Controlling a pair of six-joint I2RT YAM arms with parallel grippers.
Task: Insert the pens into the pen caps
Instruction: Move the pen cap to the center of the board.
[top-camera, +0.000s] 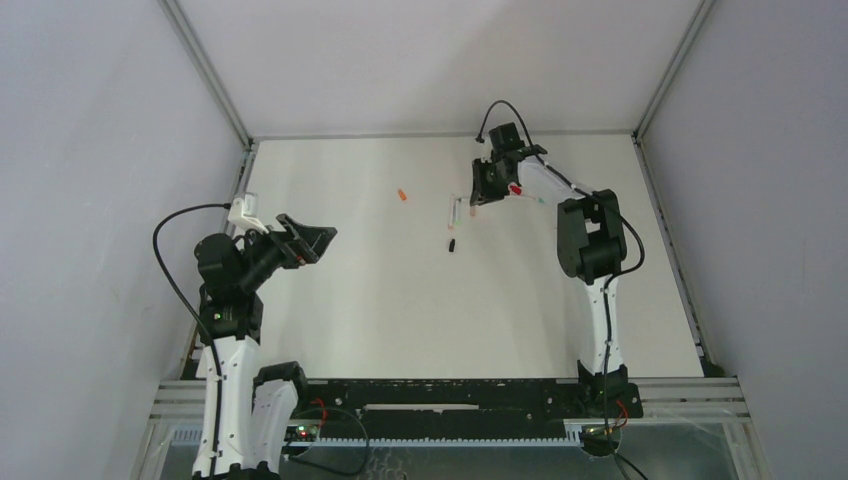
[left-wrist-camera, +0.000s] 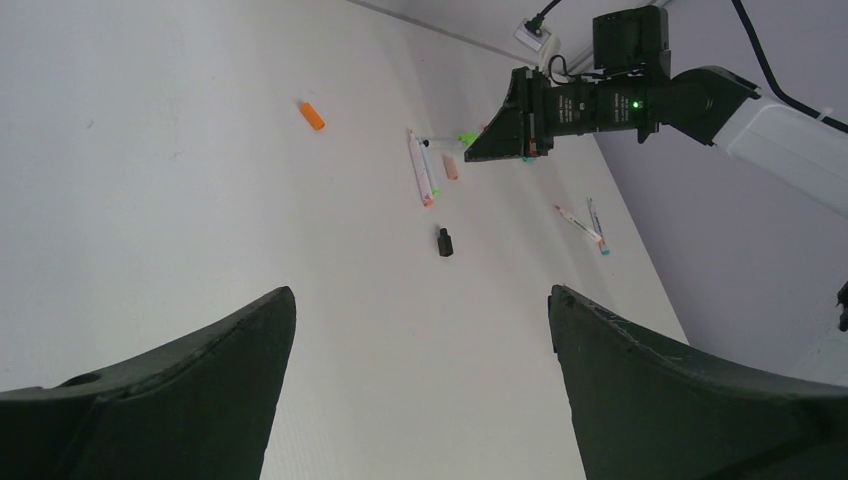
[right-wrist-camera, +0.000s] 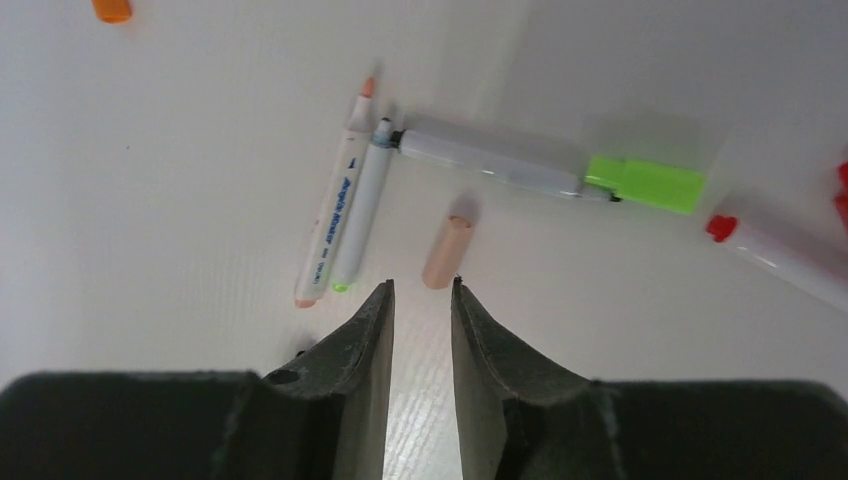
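Note:
My right gripper (right-wrist-camera: 422, 285) hovers low over the table at the far middle, jaws a narrow gap apart with nothing between them. A peach cap (right-wrist-camera: 446, 252) lies just ahead of its fingertips. Two white pens (right-wrist-camera: 345, 205) lie side by side to the left. A third pen (right-wrist-camera: 490, 155) lies against a loose bright green cap (right-wrist-camera: 650, 185). A red-tipped pen (right-wrist-camera: 785, 255) lies at the right edge. An orange cap (top-camera: 401, 195) and a black cap (top-camera: 451, 244) lie apart on the table. My left gripper (top-camera: 312, 240) is raised at the left, wide open and empty.
Two more thin pens (left-wrist-camera: 582, 222), one teal-ended, lie to the right of the right gripper (left-wrist-camera: 472, 155) near the right wall. Grey walls close in the white table (top-camera: 420, 320) on three sides. The arm bases stand at the near edge.

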